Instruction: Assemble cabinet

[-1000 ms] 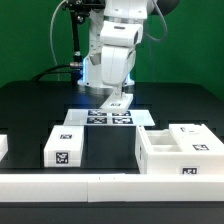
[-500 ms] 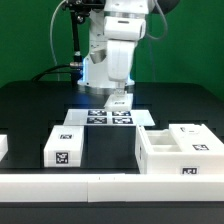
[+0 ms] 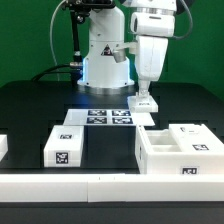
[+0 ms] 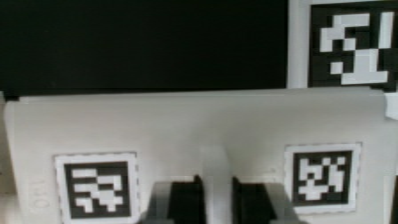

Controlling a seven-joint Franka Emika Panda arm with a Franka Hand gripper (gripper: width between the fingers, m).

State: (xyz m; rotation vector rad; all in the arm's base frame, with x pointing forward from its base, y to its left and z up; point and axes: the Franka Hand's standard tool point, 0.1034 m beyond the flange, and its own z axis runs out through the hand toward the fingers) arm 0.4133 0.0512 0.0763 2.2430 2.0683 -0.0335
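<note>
The black table point(image 3: 30, 110) fills the scene. The arm point(image 3: 150, 45) stands at its far side and reaches down toward the exterior view's right of centre.

The cabinet box point(image 3: 160, 162) sits on the near part of the table at the exterior view's right. Its top is open, a divider shows inside, and there is one square tag on its near face.

The marker board point(image 3: 100, 117) lies flat in the middle of the table, farther back than the box. A white block point(image 3: 65, 148) with a single tag on its near face rests at the exterior view's left of the box, well apart from it. A long white border rail point(image 3: 60, 188) runs along the near edge.

A flat white panel point(image 3: 146, 103) of the cabinet is held level by the far corner of the marker board on the exterior view's right. It is well apart from the box. Whether its underside touches the surface cannot be told.

The gripper point(image 3: 145, 96) points straight down, with its jaws closed tight on the raised grip on the panel's top. In the wrist view the panel point(image 4: 196, 130) shows two tags, one either side of the gripper point(image 4: 210, 195), whose dark fingers point(image 4: 178, 200) pinch it.
</note>
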